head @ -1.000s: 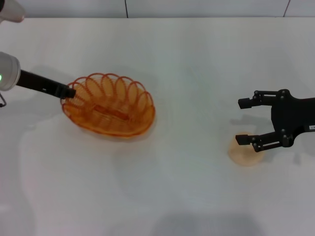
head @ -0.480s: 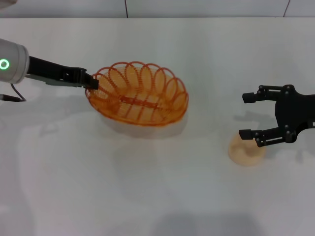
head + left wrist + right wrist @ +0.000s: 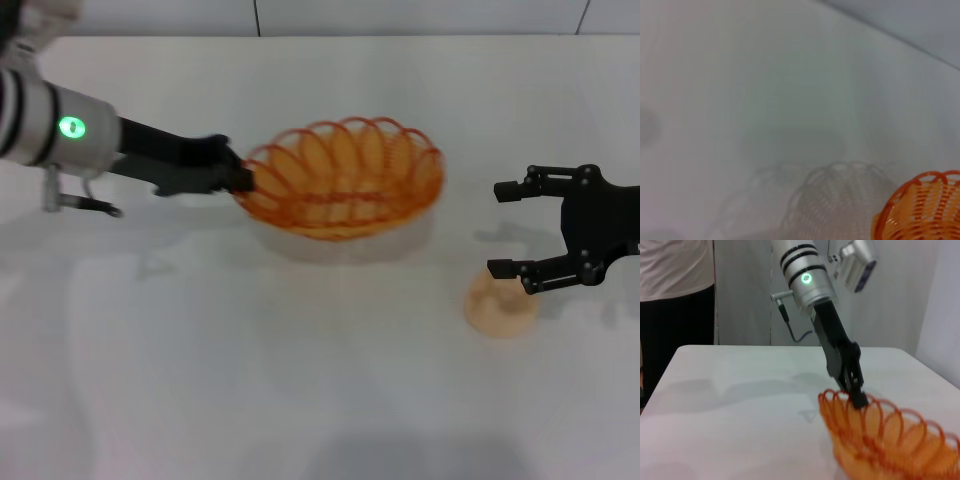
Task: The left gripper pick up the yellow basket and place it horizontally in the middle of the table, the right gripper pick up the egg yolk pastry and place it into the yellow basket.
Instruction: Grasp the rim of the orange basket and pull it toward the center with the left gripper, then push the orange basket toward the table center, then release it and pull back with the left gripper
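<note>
My left gripper [image 3: 240, 180] is shut on the left rim of the yellow basket [image 3: 345, 180] and holds it lifted above the white table [image 3: 300, 380], near the middle. The basket also shows in the left wrist view [image 3: 920, 210] and in the right wrist view [image 3: 885, 440], where the left gripper [image 3: 857, 397] pinches its rim. The egg yolk pastry [image 3: 500, 305] lies on the table at the right. My right gripper [image 3: 505, 228] is open and empty, hovering just above and behind the pastry.
The table's far edge meets a grey wall [image 3: 300, 15]. A person in a white shirt [image 3: 675, 270] stands beyond the table's far side in the right wrist view.
My left gripper has carried the basket to the right, off the table, toward the middle. The right gripper has barely moved above the pastry.
</note>
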Robot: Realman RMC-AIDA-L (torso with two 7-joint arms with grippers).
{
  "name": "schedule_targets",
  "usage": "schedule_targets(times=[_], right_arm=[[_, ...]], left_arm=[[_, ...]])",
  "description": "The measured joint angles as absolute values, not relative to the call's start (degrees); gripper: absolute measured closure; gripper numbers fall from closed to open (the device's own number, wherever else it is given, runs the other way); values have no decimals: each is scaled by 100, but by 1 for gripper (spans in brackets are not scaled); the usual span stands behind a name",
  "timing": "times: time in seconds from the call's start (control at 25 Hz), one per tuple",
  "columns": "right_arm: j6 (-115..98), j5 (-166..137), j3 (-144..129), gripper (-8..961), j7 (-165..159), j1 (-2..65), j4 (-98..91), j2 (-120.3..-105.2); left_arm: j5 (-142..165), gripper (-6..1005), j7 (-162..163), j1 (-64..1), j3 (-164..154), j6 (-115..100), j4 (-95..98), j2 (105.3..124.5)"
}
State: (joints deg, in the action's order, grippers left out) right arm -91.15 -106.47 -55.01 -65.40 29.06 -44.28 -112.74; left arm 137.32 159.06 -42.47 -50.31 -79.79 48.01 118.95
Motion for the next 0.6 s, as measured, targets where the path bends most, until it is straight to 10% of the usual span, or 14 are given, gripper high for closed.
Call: schedule_targets(times=[0.6], right_arm=[[-9154, -10659, -5502, 85, -6401, 2762, -4510, -11292]], left_arm=[[13969, 919, 16370, -4645, -5255, -7392, 4135, 11909]])
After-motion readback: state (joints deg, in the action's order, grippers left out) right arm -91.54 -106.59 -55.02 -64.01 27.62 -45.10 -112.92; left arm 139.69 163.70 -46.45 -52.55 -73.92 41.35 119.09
